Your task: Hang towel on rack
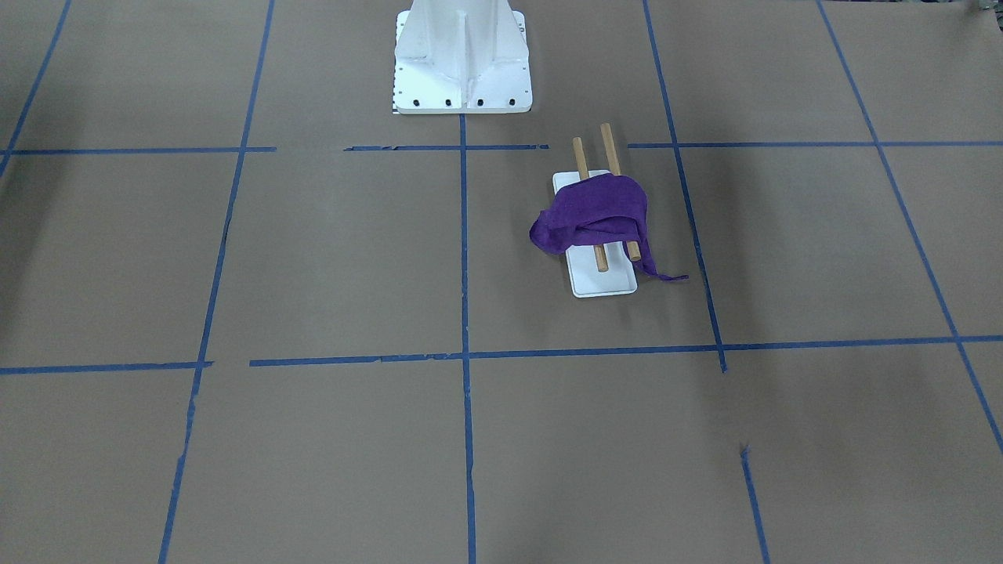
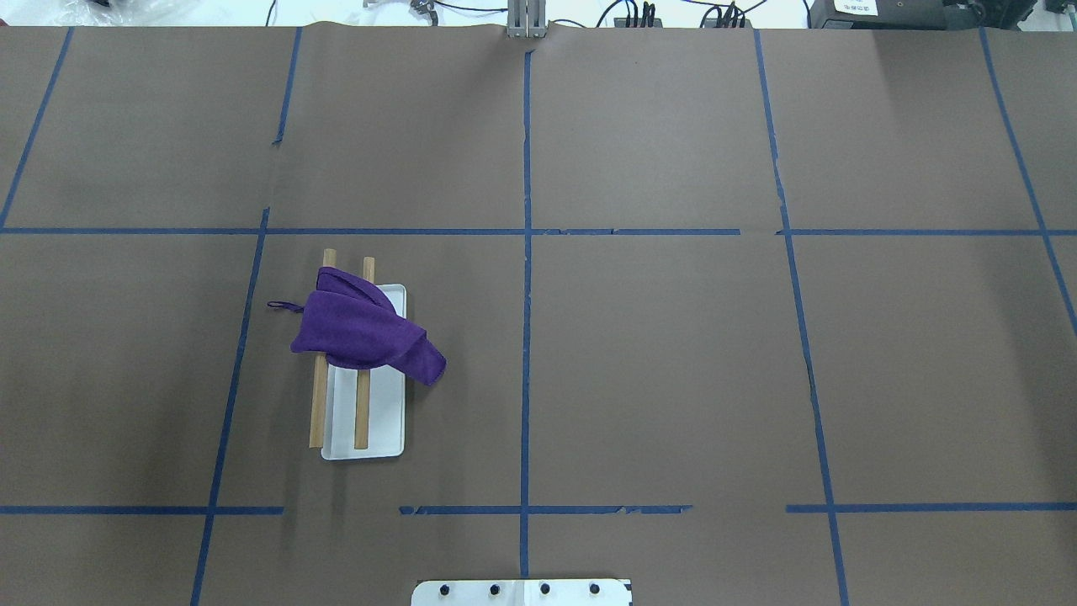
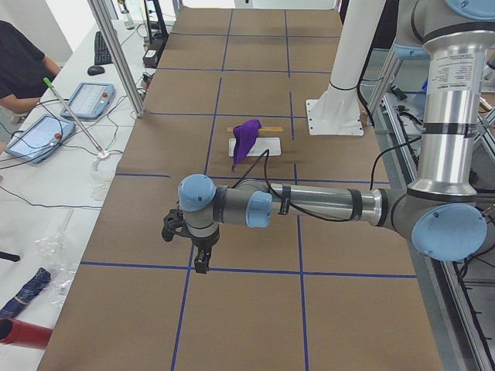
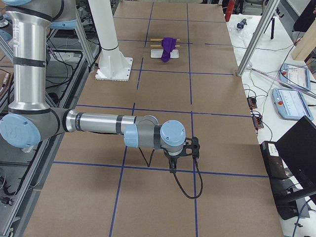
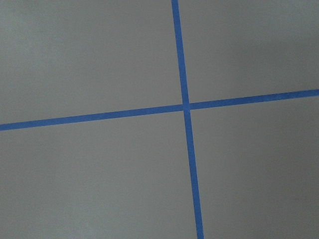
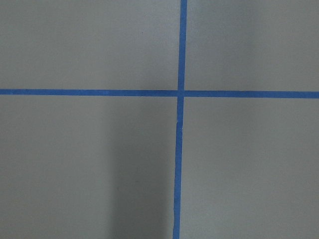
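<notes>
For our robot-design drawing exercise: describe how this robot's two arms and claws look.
The left arm and right arm are silver tubes with grey joints and light-blue round caps. A black cable trails from each. The left claw and right claw are small and black.

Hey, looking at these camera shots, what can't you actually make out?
- Left tool: seen only in the left side view, and small; open or shut is unclear.
- Right tool: seen only in the right side view; same.
- The rack: the towel covers its middle in the overhead and front views.
- Both wrist views: only the taped table; neither tool shows.
</notes>
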